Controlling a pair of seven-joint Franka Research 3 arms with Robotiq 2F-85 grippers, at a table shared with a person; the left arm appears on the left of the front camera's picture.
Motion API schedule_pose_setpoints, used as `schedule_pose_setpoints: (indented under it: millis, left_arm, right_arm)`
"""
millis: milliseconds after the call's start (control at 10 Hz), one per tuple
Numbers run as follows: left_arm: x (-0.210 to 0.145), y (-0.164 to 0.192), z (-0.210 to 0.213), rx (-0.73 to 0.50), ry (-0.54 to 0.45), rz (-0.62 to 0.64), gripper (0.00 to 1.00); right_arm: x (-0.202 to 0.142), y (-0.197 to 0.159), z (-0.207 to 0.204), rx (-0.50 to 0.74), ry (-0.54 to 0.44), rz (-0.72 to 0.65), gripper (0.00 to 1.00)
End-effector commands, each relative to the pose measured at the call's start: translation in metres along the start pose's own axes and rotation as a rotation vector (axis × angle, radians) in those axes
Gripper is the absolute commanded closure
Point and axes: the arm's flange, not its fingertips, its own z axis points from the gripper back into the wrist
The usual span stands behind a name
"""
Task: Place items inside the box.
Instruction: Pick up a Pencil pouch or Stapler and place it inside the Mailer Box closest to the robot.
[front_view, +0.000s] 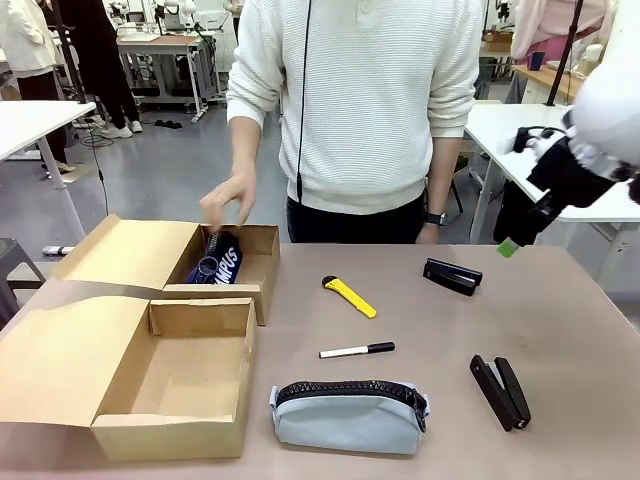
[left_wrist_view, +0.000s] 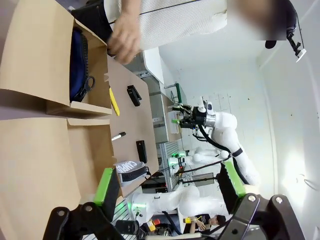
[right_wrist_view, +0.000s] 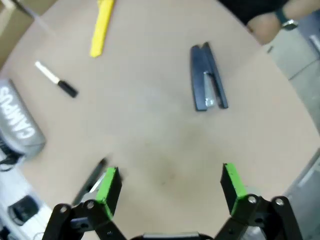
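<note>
**One item boxed, five on the table, both grippers spread**

At the left, the near cardboard box and the far cardboard box stand open and touching. The dark blue white-lettered object lies inside the far one, with the person's hand just above it. The left gripper hangs over the box side of the table, its fingers spread with nothing between them.

Just right of the near box lies the grey-blue zip pouch, zip side up. It looks soft and likely to sag, so a hold across the middle of its body should suit it best.

Beyond the pouch are the white marker with black cap and the yellow utility knife. Both look light, stiff and slim. The marker will probably roll, and the knife's smooth plastic may slip, so each is best pinched across its narrow width at mid-length.

Farther right are two hinged tools, the far black stapler and the near black stapler. They are probably the heaviest items here, and squeezing their flat sides near the middle seems safest.

The right gripper hovers above the table's right side, jaws wide and holding nothing.
</note>
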Motion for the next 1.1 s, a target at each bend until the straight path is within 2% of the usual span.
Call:
schedule_pose_setpoints:
  millis: [0,200,500,1000]
  left_arm:
    - [-0.001,-0.001,-0.001,-0.020,-0.008,-0.021,0.00]
    - [-0.001,-0.001,-0.001,-0.020,-0.008,-0.021,0.00]
    - [-0.001,-0.001,-0.001,-0.020,-0.008,-0.021,0.00]
    - [-0.001,-0.001,-0.001,-0.020,-0.008,-0.021,0.00]
  right_arm:
    - [0.041,-0.024,-0.031,-0.090,0.071,0.019,0.00]
    - [0.066,-0.056,-0.072,-0.098,0.091,0.068,0.00]
    - [0.084,-0.080,-0.120,-0.052,0.124,0.088,0.00]
    - [0.075,-0.092,-0.174,0.047,0.246,0.081,0.00]
